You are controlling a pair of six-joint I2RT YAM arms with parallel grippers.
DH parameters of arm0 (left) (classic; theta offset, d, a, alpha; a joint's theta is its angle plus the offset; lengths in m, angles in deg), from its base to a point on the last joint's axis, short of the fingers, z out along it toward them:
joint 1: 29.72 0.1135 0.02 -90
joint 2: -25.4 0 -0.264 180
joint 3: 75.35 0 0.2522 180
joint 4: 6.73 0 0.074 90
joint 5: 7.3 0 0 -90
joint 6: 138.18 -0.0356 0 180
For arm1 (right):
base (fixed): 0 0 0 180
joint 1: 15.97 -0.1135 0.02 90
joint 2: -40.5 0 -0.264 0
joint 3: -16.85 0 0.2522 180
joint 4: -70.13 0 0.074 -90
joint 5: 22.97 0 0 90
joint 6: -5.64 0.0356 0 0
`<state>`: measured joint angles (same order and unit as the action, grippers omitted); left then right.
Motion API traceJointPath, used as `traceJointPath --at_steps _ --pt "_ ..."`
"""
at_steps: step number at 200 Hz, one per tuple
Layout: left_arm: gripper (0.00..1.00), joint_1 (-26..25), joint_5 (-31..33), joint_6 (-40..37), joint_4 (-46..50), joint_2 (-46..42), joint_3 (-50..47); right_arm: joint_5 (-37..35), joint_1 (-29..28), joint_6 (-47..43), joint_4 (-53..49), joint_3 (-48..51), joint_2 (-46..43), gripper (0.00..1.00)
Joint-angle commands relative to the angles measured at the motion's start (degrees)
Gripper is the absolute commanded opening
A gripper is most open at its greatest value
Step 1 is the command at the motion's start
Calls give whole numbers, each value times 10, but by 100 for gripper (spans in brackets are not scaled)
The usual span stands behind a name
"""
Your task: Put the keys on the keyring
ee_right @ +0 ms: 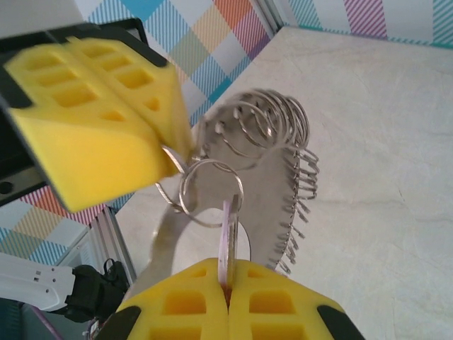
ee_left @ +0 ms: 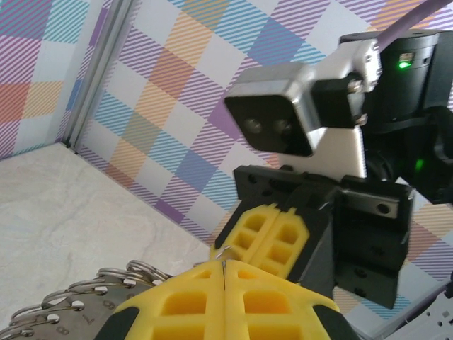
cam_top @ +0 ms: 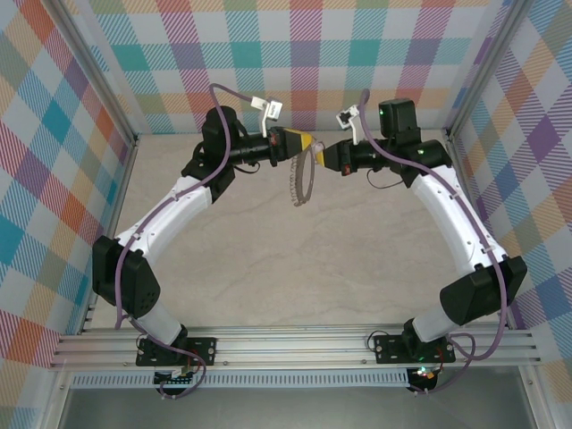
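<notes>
Base of key [ee_right: 228,241] out of sight inside right pincer [ee_right: 228,287]; keyring [ee_left: 74,308] partly off left wrist view's lower edge

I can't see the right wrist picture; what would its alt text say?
The right gripper, shut on a thin pale key, holds it to a small wire ring at the closed yellow tips of the left gripper. Behind is the large keyring edged with wire loops.
</notes>
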<state>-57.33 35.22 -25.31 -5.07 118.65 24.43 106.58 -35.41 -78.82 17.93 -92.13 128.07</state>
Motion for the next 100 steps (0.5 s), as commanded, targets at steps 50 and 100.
traceJointPath --at_steps 50,100 --pt "0 -2 -12 4 -24 -21 3 11 4 0 14 -10 -8 0" --pt "0 -2 -13 3 -23 -21 0 -3 5 -16 -16 -58 5 0"
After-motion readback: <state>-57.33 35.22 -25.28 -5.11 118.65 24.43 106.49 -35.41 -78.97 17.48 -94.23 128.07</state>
